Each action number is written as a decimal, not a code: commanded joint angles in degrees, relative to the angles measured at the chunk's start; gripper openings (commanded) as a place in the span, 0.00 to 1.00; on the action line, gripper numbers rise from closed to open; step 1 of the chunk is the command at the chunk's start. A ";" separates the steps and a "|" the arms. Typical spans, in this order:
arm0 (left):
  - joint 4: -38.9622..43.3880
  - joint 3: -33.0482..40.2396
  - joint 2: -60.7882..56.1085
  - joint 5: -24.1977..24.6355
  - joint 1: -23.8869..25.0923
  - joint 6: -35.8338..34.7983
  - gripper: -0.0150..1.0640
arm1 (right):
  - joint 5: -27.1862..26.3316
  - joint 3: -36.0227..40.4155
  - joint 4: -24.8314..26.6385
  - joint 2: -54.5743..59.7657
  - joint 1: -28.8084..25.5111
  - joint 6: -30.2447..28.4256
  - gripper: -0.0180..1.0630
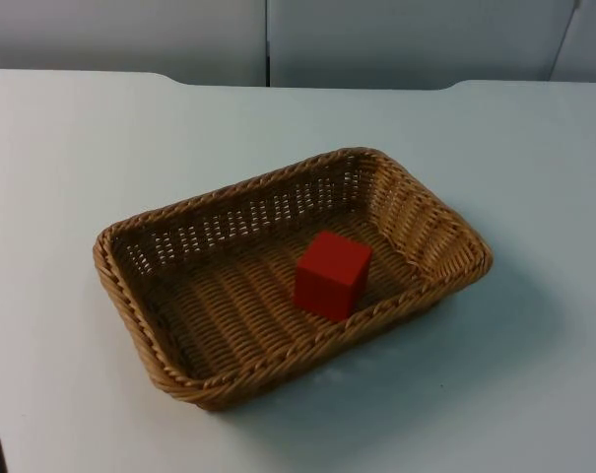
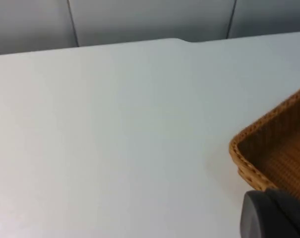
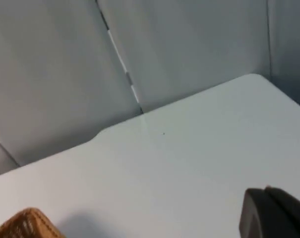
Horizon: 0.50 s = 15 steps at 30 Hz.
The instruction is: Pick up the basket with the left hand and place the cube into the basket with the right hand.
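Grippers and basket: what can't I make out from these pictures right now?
- Left gripper: in the left wrist view one fingertip is cut off by the edge; open or shut is unclear.
- Right gripper: same, fingertip cut by the edge in the right wrist view.
- Basket: floor under the cube is hidden in the top view.

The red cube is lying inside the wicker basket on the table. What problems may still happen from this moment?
1. The red cube sits close to the front rim of the wicker basket, not in the middle; a tilt while lifting might let it slide against that low wall.
2. The left pincer's fingertip is still high above the table; a careless move down may push the basket across the smooth white table.
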 commanded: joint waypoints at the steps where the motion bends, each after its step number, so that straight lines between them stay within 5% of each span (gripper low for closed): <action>1: -2.97 1.94 -0.25 -1.68 -0.86 2.38 0.01 | -1.34 3.12 2.61 -2.78 -0.10 -3.99 0.02; 8: -4.20 5.93 -2.19 -2.74 -1.50 4.47 0.01 | -3.57 14.54 11.31 -11.04 -0.10 -15.68 0.02; 15: -2.67 6.26 -6.76 -1.36 -1.50 4.47 0.01 | -8.69 20.38 15.48 -11.04 0.03 -19.64 0.02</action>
